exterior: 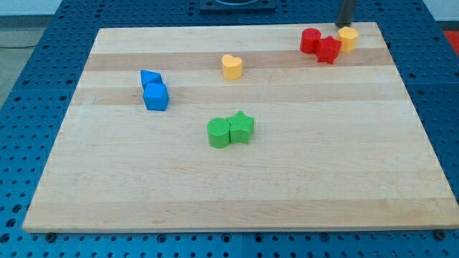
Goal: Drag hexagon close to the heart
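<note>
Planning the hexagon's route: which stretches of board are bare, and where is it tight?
Bare: the whole strip below the green blocks, and the lane between yellow heart and red blocks. Crowded: top right, where my tip sits behind the yellow hexagon, which touches the reds.

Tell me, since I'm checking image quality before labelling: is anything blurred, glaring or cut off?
Camera view: evenly lit, soft short shadows, no harsh glare on the wooden board; blocks are sharp; the rod is cropped by the view's top, my tip just behind the yellow hexagon; yellow heart is clear.
</note>
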Controlling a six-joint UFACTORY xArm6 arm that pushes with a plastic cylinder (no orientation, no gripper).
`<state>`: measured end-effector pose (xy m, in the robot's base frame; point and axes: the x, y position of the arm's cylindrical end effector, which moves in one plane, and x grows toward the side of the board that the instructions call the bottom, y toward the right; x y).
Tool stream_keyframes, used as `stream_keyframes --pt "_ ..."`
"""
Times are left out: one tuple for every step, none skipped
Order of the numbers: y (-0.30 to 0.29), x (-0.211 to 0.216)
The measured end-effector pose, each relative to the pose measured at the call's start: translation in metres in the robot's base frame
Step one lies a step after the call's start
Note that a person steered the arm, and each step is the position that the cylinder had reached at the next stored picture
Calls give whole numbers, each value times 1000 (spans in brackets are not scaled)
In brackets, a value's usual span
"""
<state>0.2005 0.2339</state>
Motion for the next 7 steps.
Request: stream_keyframes --pt "-5 26" --pt "-5 57" --pt "-5 85" --pt "-22 115" --pt "-36 149" --pt "-51 167" --pt "-78 167"
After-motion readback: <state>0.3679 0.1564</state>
